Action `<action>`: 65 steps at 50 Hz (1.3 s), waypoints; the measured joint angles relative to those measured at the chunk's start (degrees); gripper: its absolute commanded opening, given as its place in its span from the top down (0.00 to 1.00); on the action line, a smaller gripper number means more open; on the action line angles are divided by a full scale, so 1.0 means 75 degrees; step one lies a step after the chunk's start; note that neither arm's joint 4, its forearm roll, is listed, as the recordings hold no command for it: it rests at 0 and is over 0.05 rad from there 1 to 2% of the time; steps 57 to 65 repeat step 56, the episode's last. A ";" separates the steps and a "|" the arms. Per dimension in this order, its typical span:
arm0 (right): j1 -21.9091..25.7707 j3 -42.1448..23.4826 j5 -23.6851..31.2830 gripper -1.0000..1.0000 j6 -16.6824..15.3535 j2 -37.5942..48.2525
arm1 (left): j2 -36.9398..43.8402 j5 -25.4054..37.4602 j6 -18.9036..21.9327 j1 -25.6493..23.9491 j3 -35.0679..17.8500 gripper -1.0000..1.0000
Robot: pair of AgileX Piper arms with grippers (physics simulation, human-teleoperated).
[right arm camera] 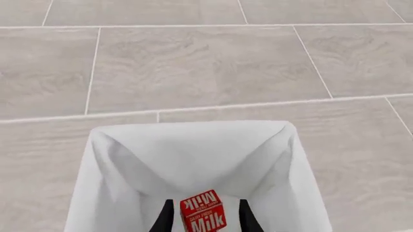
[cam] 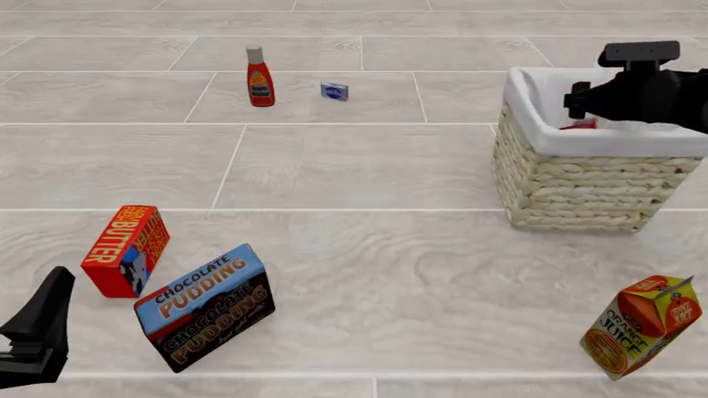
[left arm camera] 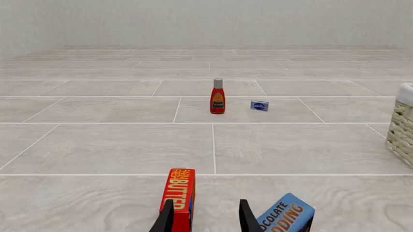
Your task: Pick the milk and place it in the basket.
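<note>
Grey tiled floor is carrying the basket at 2 o'clock; right hand is gripping the milk above it and should open slowly.

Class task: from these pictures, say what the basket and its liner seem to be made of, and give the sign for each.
The basket: apparently woven wicker, matte pale beige, with braided rows along its wall. Its liner: seemingly soft white cloth, smooth, folded over the rim.

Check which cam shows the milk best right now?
Right wrist view: the milk sits between the right gripper fingers over the basket liner, red top and lettering readable. Front view shows only a red sliver behind the basket rim, mostly blocked by the arm. Left wrist view doesn't show it.
</note>
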 measured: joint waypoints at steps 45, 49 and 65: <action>0.0260 0.2039 -0.1640 0.00 0.0478 -0.1688 | 0.0000 0.0000 0.0000 0.0000 0.0000 0.00; 0.0306 0.2435 -0.2022 0.00 0.0603 -0.1931 | 0.0000 0.0000 0.0000 0.0000 0.0000 0.00; 0.0415 0.3042 -0.2552 0.00 0.0773 -0.2344 | 0.0000 0.0000 0.0000 0.0000 0.0000 0.00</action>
